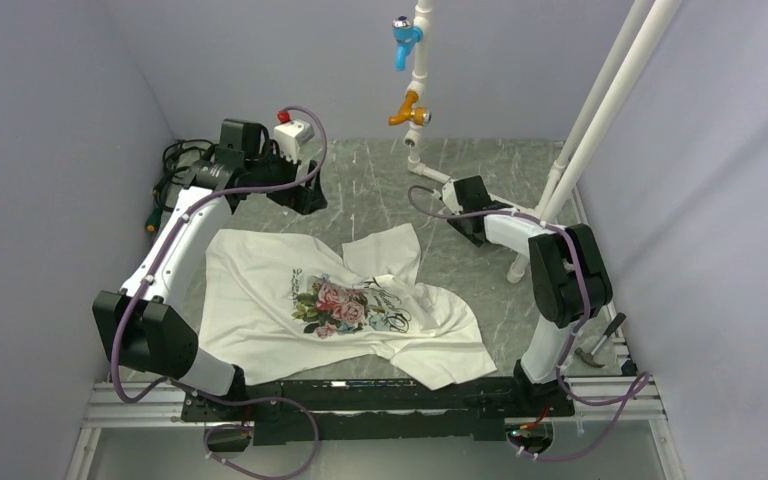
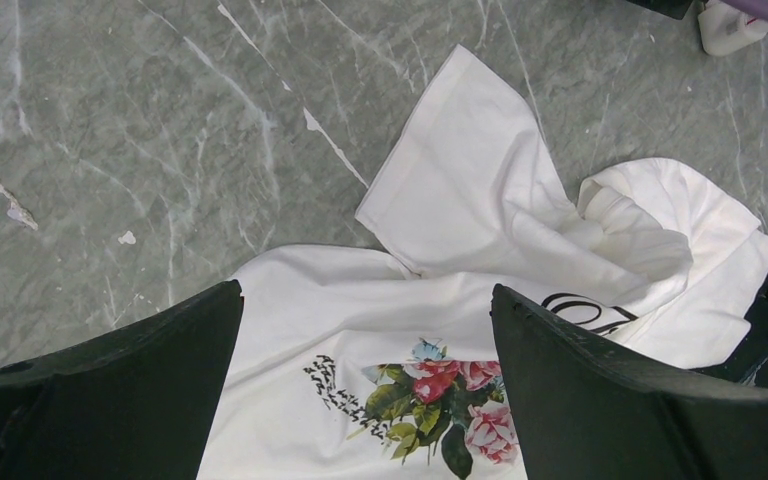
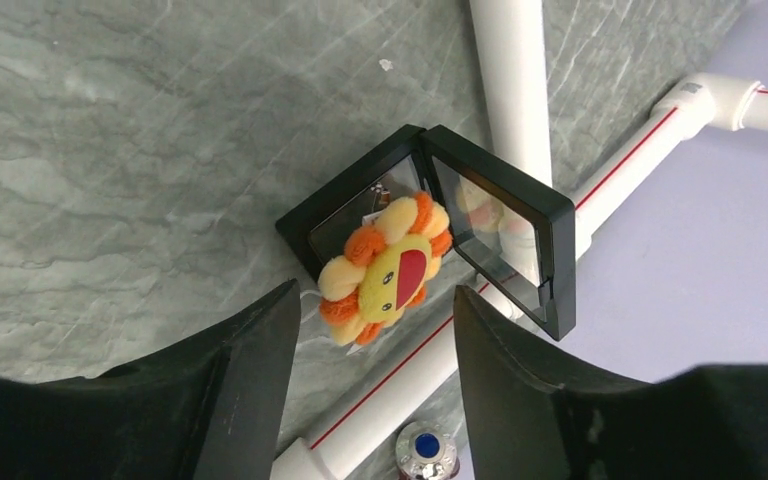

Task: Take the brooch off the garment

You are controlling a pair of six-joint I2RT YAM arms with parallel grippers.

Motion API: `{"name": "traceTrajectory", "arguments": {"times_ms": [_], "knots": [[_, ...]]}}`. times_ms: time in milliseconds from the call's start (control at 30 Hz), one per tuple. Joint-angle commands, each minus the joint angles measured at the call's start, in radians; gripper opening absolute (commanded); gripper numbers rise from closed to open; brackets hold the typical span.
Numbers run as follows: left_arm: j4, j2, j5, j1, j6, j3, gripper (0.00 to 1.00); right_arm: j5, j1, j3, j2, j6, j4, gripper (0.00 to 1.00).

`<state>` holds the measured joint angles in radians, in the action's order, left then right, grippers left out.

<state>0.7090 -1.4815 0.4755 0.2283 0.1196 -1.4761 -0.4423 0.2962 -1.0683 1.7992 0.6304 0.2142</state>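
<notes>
note the brooch (image 3: 388, 272) propped on the base of the open black case (image 3: 550, 250), clear of the shirt (image 1: 250, 300). judging by that, pulled free, with the removal itself done. see the shirt crumpled on the bench (image 3: 110, 150), well apart from the case.

looks plush: orange and yellow petals round a smiling face. so probably light, soft and squashy, hardly fragile, fuzzy enough not to slip. cannot see the pin behind; expect something stiff and sharp there.

if lifting again, best to pinch across the petal rim, edge to edge. go gently, so as not to flatten the face or tip the light case and its raised lid.

find the right claw (image 3: 372, 300) spread wide just over the case, framing the brooch and seemingly touching nothing. find the left claw (image 2: 365, 295) likewise wide and empty, well apart from the case, looking down on the rose print.
</notes>
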Motion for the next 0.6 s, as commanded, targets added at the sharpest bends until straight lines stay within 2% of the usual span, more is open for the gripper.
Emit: {"name": "traceTrajectory", "arguments": {"times_ms": [0, 200, 367, 567], "knots": [[0.010, 0.028, 0.042, -0.006, 0.030, -0.011, 0.99, 0.069, 0.000, -0.069, -0.024, -0.051, 0.066, 0.62], [0.065, 0.023, 0.050, -0.037, 0.108, -0.003, 1.00, 0.220, 0.005, -0.175, -0.092, -0.131, 0.204, 0.79], [0.149, -0.017, 0.085, -0.165, 0.232, -0.015, 1.00, 0.416, 0.016, -0.270, -0.129, -0.189, 0.307, 0.92], [0.201, -0.060, 0.039, -0.287, 0.436, -0.024, 0.99, 0.611, 0.057, -0.330, -0.115, -0.296, 0.372, 0.93]]}}
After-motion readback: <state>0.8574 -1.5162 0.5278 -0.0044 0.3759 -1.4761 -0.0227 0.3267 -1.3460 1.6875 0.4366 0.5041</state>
